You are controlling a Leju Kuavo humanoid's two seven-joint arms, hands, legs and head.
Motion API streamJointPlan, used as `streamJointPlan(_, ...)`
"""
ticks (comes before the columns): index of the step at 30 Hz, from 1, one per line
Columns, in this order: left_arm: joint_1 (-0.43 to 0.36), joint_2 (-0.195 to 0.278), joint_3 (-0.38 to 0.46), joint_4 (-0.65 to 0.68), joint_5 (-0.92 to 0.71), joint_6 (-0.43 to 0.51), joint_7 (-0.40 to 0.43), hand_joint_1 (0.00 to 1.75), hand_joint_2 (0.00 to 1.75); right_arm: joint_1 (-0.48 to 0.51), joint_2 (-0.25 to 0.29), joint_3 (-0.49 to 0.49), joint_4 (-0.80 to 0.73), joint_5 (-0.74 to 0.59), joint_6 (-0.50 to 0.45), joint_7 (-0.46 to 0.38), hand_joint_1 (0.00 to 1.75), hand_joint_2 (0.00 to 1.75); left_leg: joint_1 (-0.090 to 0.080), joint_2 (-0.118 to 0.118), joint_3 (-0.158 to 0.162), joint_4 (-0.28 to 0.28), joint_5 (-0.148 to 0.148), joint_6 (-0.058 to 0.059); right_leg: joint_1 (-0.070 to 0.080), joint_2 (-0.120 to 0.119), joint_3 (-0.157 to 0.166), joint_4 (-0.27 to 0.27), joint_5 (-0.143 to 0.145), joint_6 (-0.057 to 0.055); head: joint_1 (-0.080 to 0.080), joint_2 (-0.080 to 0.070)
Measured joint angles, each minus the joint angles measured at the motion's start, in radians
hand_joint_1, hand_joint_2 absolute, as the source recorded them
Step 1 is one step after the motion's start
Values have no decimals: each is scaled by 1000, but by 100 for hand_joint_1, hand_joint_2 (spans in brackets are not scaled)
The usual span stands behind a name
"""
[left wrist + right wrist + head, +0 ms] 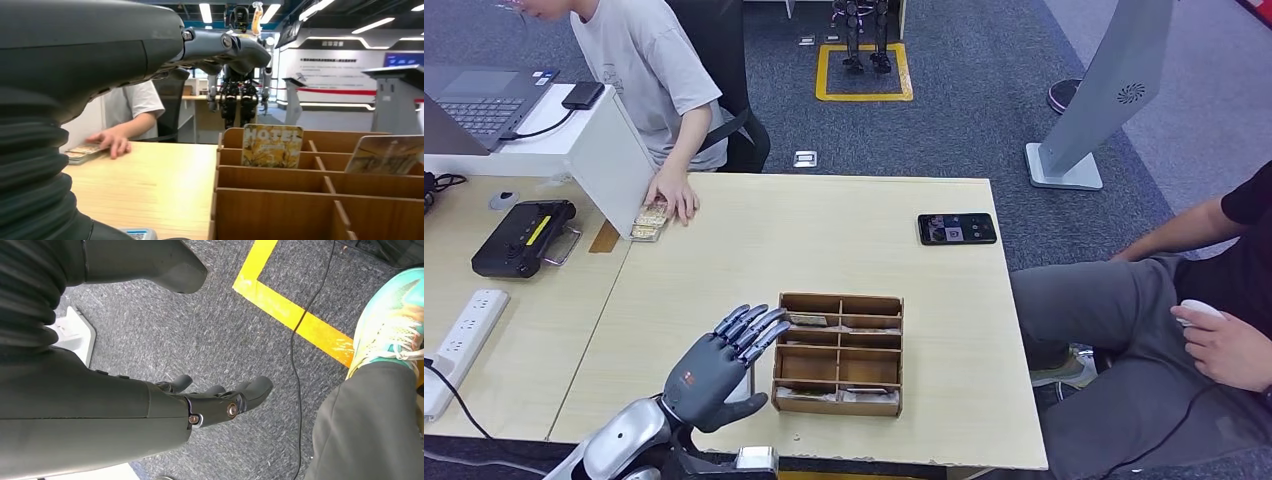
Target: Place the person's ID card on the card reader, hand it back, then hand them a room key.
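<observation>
Hotel key card [272, 146] stands upright, seemingly leaning.

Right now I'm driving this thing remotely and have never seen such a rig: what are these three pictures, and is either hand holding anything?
It is a humanoid robot with two arms. The head view looks down on a wooden table. The left hand hovers open and empty beside a wooden divided box holding hotel cards. A person's hand rests on a card stack; a phone lies farther off. The wrist views look from behind each hand. The right hand hangs over the floor, empty.
</observation>
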State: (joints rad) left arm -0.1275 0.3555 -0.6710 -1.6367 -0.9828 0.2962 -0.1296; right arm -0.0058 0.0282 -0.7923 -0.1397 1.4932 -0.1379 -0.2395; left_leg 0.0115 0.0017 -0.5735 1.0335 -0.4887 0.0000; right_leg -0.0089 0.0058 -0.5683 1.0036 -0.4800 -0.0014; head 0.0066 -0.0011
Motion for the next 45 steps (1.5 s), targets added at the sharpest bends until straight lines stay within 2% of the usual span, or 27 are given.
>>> streamJointPlan(4,1,-6,0,2,56,-36,-38,0,175,0,0,0,0,-3,0,1,0,175,0,0,0,0,0,0,0,0,0,0,0,0,0,0)
streamJointPlan(10,3,-8,0,9,109,-71,-47,0,175,1,1,0,-1,-3,1,0,0,175,0,0,0,0,0,0,0,0,0,0,0,0,0,0)
streamJointPlan(17,21,2,0,11,197,-116,-111,0,175,2,1,0,-1,-4,0,0,0,175,0,0,0,0,0,0,0,0,0,0,0,0,0,0)
streamJointPlan(45,36,13,0,11,198,-124,-125,0,175,2,1,-1,-1,-6,-1,0,0,175,0,0,0,0,0,0,0,0,0,0,0,0,0,0)
